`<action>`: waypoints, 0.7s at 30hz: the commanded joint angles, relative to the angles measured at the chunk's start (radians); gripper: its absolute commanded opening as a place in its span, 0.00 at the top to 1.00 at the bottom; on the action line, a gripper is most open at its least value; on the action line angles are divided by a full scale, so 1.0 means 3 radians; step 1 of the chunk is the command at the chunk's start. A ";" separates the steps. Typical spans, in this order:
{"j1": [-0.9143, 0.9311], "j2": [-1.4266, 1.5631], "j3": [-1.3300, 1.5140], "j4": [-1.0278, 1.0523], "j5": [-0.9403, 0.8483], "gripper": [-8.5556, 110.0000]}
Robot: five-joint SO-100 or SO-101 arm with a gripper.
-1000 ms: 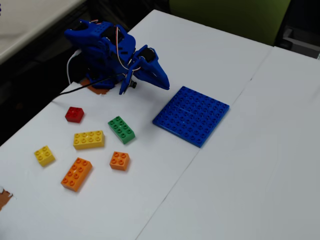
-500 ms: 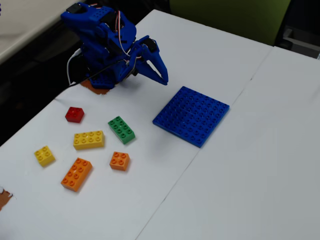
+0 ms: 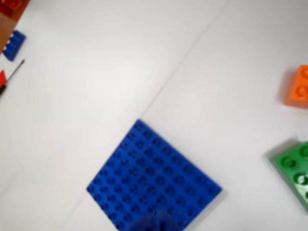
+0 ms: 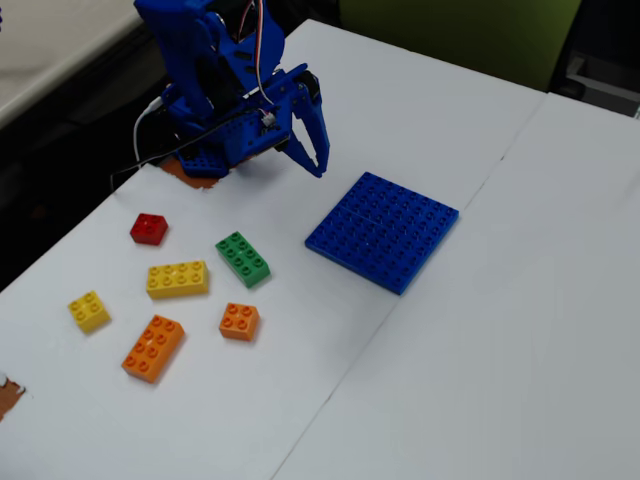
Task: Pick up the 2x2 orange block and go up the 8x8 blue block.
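On the white table, target: the 2x2 orange block (image 4: 240, 322) lies studs up, nothing touching it, between the green brick (image 4: 243, 259) and the longer orange brick (image 4: 153, 348); in the wrist view only its edge shows at the right border (image 3: 298, 86).
Destination: the 8x8 blue block (image 4: 383, 231) lies flat on the table, well apart from the orange one, its studs bare; it fills the lower middle of the wrist view (image 3: 154, 180).
Tool: the gripper (image 4: 310, 160) hangs in the air near the arm's base, above the table and off the plate's far corner, holding nothing; its fingers are closed.
Step in hand: judged as the reach toward the pick, not yet begun in earnest.
How to do it well: swing over the small orange square, not the long one, and come straight down.
Finger placement: likely best on two opposite flat sides.
Risk: the green brick sits near; a slanted descent could nudge it.
Bystanders: yellow 2x4 brick (image 4: 178, 279), small yellow brick (image 4: 89, 311) and red brick (image 4: 149, 229) lie further left.
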 commanded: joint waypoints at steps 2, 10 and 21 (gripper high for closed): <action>0.0164 -0.0373 -0.0660 0.0297 -0.0394 0.93; 0.0527 -0.0982 -0.1329 0.0644 -0.0982 0.92; 0.1079 -0.1687 -0.1820 0.0772 -0.1933 0.90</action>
